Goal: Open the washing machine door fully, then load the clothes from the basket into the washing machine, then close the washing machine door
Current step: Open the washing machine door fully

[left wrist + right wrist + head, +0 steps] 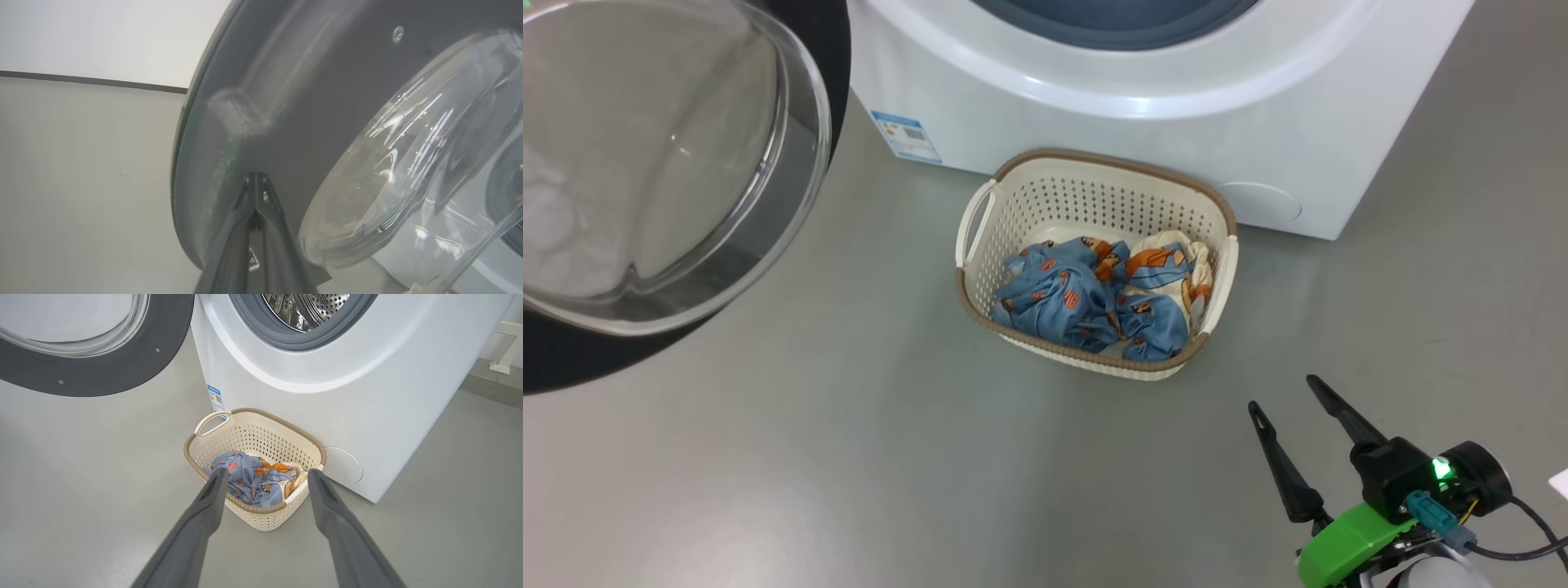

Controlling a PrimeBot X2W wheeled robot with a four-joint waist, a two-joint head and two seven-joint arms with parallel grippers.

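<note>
— Starting nearest: the right gripper [1282,394] hangs at five o'clock in the head view, over bare floor [849,449]. Its fingers are spread wide with nothing between them.

— And the basket [1094,204]?

— Toward eleven o'clock from that gripper, on the floor, with its far rim close against the washing machine [1094,122]. The clothes [1086,298], a blue and orange bundle, lie inside it. The door [662,163] stands swung out at ten o'clock.

— The left gripper [256,179]?

— Fingers pressed together, tips up at the door's grey inner rim, beside the glass bowl [408,163]. Whether they touch it, I cannot tell.

— What could go wrong?

— The basket looks light. A grab that hooks its wall along with the cloth could drag or tip it. A loosely pinched bundle could trail, catch on the seal ring [302,342] or drop short. And if the door isn't fully back, an arm carrying clothes could knock it.

— How do the views differ?

— The right wrist view looks into the steel drum [310,310], while the head view cuts off at the seal. The left wrist view gives the door's inner face close up.
</note>
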